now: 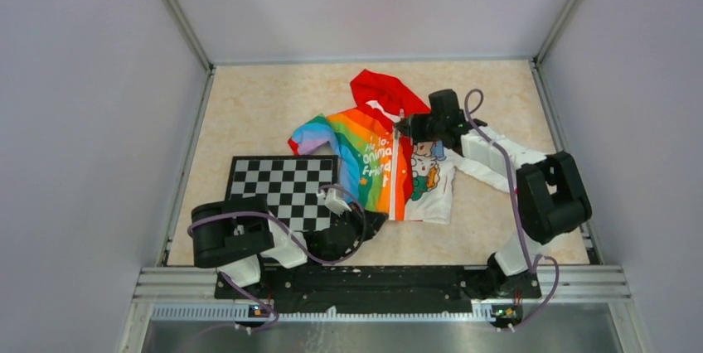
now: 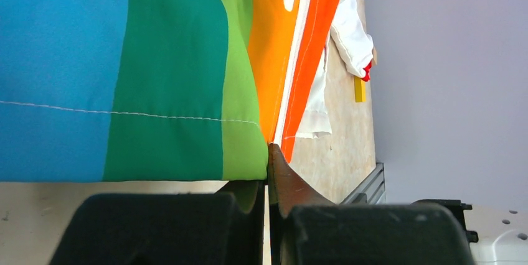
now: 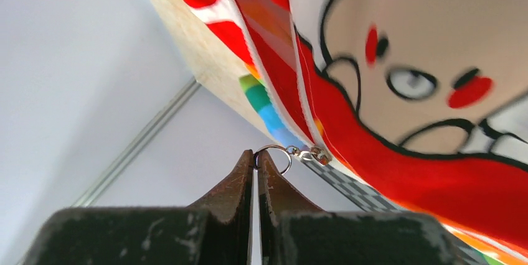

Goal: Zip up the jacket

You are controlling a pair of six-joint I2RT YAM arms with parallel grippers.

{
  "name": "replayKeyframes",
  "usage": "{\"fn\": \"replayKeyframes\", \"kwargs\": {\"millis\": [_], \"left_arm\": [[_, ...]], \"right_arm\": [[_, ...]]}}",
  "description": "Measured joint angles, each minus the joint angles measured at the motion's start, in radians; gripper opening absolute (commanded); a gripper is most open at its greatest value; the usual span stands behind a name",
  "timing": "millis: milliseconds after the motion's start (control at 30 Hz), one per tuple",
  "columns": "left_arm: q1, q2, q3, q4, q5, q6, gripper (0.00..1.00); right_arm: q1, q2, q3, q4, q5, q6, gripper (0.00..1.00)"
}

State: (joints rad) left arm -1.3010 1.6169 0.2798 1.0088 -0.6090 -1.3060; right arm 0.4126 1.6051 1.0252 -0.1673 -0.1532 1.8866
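The jacket (image 1: 365, 162) lies flat on the table with its red hood (image 1: 383, 92) at the far end, the rainbow half on the left and the white cartoon half (image 1: 431, 175) on the right. The white zipper (image 1: 395, 179) runs down the middle. My right gripper (image 1: 408, 128) is at the collar; in the right wrist view it (image 3: 256, 153) is shut on the metal ring (image 3: 278, 151) of the zipper pull. My left gripper (image 1: 373, 222) is at the bottom hem; in the left wrist view it (image 2: 269, 153) is shut on the hem beside the zipper (image 2: 291, 78).
A black-and-white checkerboard (image 1: 286, 191) lies on the table left of the jacket, partly under the left arm. A small yellow block (image 2: 360, 89) lies by the red cuff (image 2: 367, 71). Grey walls close the table on three sides.
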Motion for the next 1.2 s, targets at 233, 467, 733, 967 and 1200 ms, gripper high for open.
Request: {"fn": "replayKeyframes", "kwargs": {"millis": [233, 467, 733, 967, 1200], "left_arm": [[-0.001, 0.0, 0.0, 0.0, 0.014, 0.0, 0.0], [-0.003, 0.005, -0.001, -0.001, 0.018, 0.001, 0.0], [-0.002, 0.022, 0.0, 0.022, 0.002, 0.015, 0.0], [0.017, 0.037, 0.028, 0.035, 0.026, 0.109, 0.41], [0.031, 0.01, 0.061, -0.016, 0.105, 0.173, 0.83]], "right_arm": [[-0.051, 0.144, 0.182, -0.021, 0.021, -0.037, 0.0], [-0.089, 0.273, 0.361, -0.036, 0.034, -0.066, 0.0], [-0.096, 0.41, 0.516, -0.104, 0.028, -0.108, 0.0], [-0.103, 0.422, 0.526, -0.062, 0.04, -0.241, 0.16], [-0.127, 0.417, 0.594, -0.122, 0.053, -0.553, 0.63]]}}
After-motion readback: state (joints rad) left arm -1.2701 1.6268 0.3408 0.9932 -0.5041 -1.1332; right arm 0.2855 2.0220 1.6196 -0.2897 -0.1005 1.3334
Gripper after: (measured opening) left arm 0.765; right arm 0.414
